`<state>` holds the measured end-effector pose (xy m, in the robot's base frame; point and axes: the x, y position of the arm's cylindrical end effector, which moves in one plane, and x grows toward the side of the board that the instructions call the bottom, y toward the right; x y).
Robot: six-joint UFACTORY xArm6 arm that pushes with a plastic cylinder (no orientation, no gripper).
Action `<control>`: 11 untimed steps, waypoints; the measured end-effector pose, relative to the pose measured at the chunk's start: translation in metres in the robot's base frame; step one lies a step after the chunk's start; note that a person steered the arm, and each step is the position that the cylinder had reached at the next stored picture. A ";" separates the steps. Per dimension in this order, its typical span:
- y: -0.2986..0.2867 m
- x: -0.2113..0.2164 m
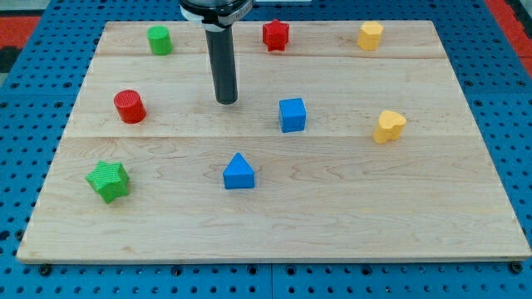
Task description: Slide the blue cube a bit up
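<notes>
Blue cube (293, 115): at 3 o'clock of my tip (226, 101), apart.
Gripper: none, just a rod.
Approach: circle to its 6 o'clock, push gently toward 12.

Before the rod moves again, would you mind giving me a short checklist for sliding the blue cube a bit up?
1. Target found: blue cube right of centre: ok.
2. My tip below the cube, ready to push up: not ok; it sits to the cube's left, apart from it.
3. Board above the cube free as far as the red star block: ok.
4. Path round to the cube's lower side avoids the blue triangular block: ok.
5. Cube lying flat: ok.
</notes>
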<state>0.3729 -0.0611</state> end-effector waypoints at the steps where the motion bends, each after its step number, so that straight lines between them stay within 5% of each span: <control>1: -0.002 0.008; 4: 0.109 0.080; 11: 0.085 0.075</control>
<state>0.4478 0.0238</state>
